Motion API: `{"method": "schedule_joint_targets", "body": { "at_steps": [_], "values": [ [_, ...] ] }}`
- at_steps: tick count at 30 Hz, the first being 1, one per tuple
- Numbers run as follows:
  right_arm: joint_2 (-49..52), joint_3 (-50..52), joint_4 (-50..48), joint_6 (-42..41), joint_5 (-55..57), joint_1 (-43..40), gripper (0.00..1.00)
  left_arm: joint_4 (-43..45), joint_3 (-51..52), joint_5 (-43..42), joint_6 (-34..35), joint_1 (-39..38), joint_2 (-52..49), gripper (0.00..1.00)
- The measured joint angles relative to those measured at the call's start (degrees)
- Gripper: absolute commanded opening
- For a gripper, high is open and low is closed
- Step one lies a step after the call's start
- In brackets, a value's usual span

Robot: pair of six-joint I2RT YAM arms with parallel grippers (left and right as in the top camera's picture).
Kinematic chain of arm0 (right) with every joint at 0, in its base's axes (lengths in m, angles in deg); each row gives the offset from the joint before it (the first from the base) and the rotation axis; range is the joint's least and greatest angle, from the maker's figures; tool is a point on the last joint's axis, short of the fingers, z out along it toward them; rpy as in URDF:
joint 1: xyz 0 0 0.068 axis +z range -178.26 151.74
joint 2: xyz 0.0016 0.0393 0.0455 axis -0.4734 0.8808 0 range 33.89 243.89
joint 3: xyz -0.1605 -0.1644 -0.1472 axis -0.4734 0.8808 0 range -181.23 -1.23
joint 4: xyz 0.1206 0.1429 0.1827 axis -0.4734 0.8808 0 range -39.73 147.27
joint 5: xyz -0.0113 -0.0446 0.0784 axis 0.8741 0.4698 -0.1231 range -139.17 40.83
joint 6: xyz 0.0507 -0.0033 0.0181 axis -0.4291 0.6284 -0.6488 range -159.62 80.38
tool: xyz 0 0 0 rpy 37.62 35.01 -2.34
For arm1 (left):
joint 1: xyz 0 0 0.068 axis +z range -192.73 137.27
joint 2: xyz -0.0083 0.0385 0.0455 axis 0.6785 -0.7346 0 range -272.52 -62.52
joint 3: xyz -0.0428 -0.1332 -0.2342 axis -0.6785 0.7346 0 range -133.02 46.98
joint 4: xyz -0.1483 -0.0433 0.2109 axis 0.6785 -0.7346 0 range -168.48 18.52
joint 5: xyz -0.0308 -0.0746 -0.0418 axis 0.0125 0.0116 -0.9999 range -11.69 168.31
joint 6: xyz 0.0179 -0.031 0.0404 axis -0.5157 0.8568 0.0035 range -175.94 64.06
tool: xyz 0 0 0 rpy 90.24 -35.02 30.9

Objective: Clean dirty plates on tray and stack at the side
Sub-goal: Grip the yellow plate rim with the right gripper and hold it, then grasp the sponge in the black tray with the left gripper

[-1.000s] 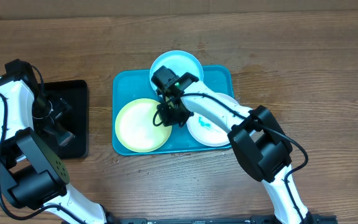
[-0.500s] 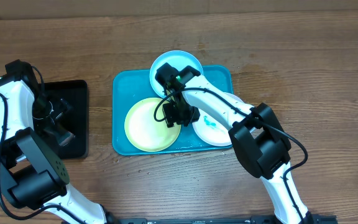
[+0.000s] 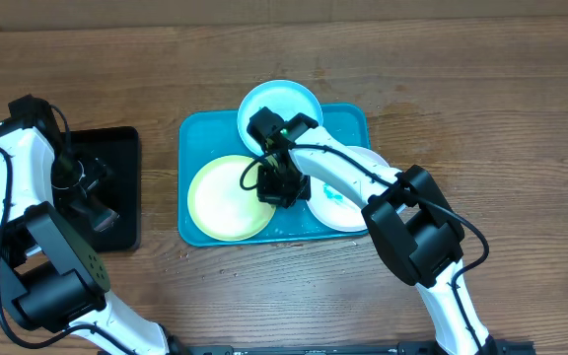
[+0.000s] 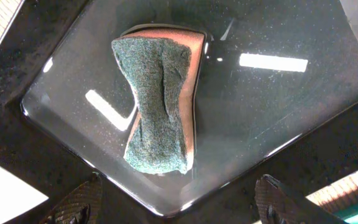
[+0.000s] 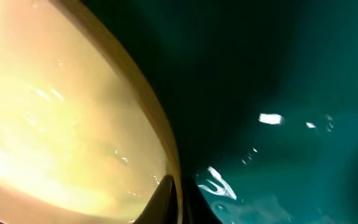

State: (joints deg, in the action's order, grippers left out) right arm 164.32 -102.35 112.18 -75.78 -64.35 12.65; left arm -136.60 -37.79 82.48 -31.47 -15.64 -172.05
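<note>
surface: bare brown wooden desk (image 3: 481, 89) | tray (image 3: 190, 133) at centre | right end effector (image 3: 282, 187) clenched on yellow-green plate (image 3: 220, 202) rim, plate in tray | left end effector (image 4: 179, 208) released above sponge (image 4: 157, 106) in black tray (image 3: 121, 143)

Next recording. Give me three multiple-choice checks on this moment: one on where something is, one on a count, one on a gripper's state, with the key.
1. Where does the sponge lie?
A) in the black tray
B) on the bare tabletop
C) on a shelf

2. How many plates rest on the turquoise tray?
A) one
B) two
C) three

3. How do the jaws of the left gripper stand?
A) shut on the sponge
B) open, holding nothing
C) shut on a plate

Key:
1 A: the left wrist view shows it lying flat on the glossy black floor.
2 C: the overhead view shows the light blue plate, the yellow-green plate and the white plate there.
3 B: both fingertips stand wide apart, clear of the sponge.
</note>
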Motion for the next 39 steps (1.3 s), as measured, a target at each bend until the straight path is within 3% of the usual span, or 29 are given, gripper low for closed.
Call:
{"method": "schedule_joint_targets", "body": {
  "at_steps": [15, 16, 18, 20, 28, 31, 32, 35, 37, 39],
  "values": [
    [0.3, -1.7, -5.6, 33.1, 6.0, 0.0, 0.04, 3.5, 1.4, -0.9, 0.0, 4.5, 0.0, 0.81],
    [0.3, -1.8, -5.7, 34.1, 6.2, 0.0, 0.09, 4.4, 2.3, -1.1, 0.1, 4.6, 0.0, 0.81],
    [0.3, -1.8, -5.6, 35.2, 6.6, 0.0, 0.27, 6.6, 4.7, -1.8, 0.5, 4.5, 0.0, 0.81],
    [0.3, -1.8, -4.5, 36.2, 7.0, 0.1, 0.33, 8.7, 7.2, -2.4, 0.7, 4.5, 0.0, 0.82],
    [0.4, -1.9, -0.8, 32.6, 5.8, 0.3, 0.34, 17.2, 12.7, -3.5, 0.9, 4.5, 0.0, 0.79],
    [0.4, -1.9, -0.3, 31.1, 5.1, 0.3, 0.34, 19.1, 12.9, -3.5, 0.9, 4.5, 0.0, 0.72],
    [0.4, -1.9, 0.0, 30.7, 5.0, 0.3, 0.35, 19.6, 12.9, -3.5, 1.1, 4.5, 0.0, 0.65],
    [0.4, -1.9, 1.4, 29.6, 4.6, 0.4, 0.4, 20.3, 12.9, -3.5, 1.2, 4.5, 0.0, 0.57],
    [0.4, -1.9, 2.7, 28.6, 4.4, 0.4, 0.43, 20.5, 12.9, -3.5, 1.3, 4.5, 0.0, 0.41],
    [0.4, -1.9, 3.7, 27.5, 4.2, 0.4, 0.54, 20.4, 12.9, -3.5, 1.7, 4.5, 0.0, 0.24]
  ]
}}
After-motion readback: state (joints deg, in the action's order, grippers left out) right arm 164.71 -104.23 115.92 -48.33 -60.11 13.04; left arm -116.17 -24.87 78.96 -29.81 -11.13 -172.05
